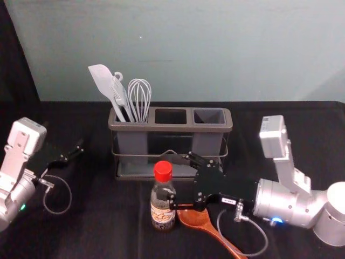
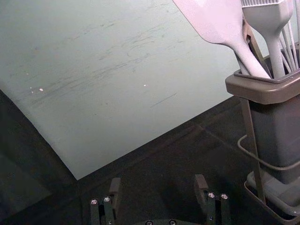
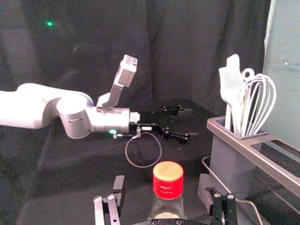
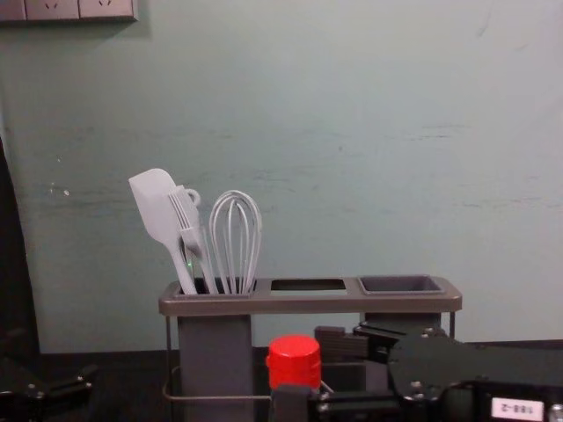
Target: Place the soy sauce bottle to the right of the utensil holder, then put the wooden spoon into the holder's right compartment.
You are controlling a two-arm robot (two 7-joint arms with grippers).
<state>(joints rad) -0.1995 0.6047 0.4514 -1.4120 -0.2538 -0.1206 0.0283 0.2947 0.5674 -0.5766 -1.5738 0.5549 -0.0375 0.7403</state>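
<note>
The soy sauce bottle [image 1: 162,208], red-capped, stands upright in front of the utensil holder [image 1: 171,128]. My right gripper [image 1: 180,179] reaches in from the right, fingers apart around the bottle's upper part; in the right wrist view, gaps separate the bottle [image 3: 168,183] from both fingers of the right gripper [image 3: 162,193]. The brown wooden spoon [image 1: 195,217] lies right of the bottle, partly hidden under that gripper, handle toward the front right. My left gripper [image 1: 71,151] is parked left of the holder; in its wrist view the left gripper [image 2: 157,190] is open with nothing between its fingers.
A white spatula [image 1: 103,82], a brush and a whisk [image 1: 139,97] stand in the holder's left compartment. The right compartment [image 1: 209,116] holds a grey cup with nothing visible inside. Dark tabletop [image 1: 280,162] extends right of the holder, before a pale wall.
</note>
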